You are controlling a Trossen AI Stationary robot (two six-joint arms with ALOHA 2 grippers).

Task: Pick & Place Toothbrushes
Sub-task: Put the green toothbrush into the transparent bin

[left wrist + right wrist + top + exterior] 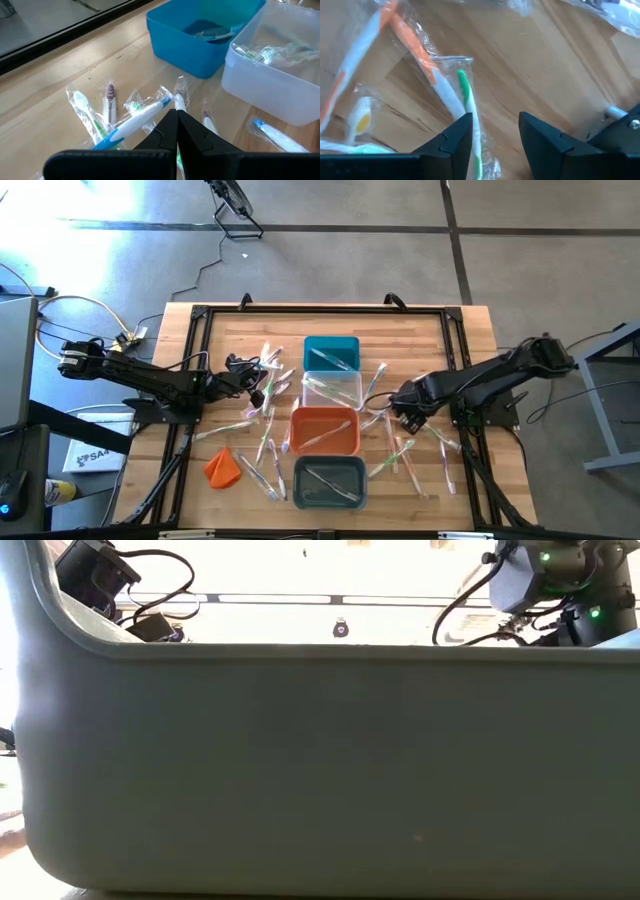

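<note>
From above, thin pale plastic toothbrushes (262, 402) in clear wrappers lay scattered to both sides of a column of four rectangular bins, teal (331, 353), clear (331, 390), orange (325, 430) and grey (329, 482). The low view showed mostly the grey bin's wall. The left gripper (176, 117) was pinched together, a blue-and-white wrapped brush (137, 121) just beside its tips. The right gripper (495, 131) hung with jaws apart, a green-and-white wrapped brush (468, 107) beside one finger. These probably handle light, stiff and crinkly-slippery; mid-handle seems the best hold. Legible writing: "SAMS" on the white box at the left.
</note>
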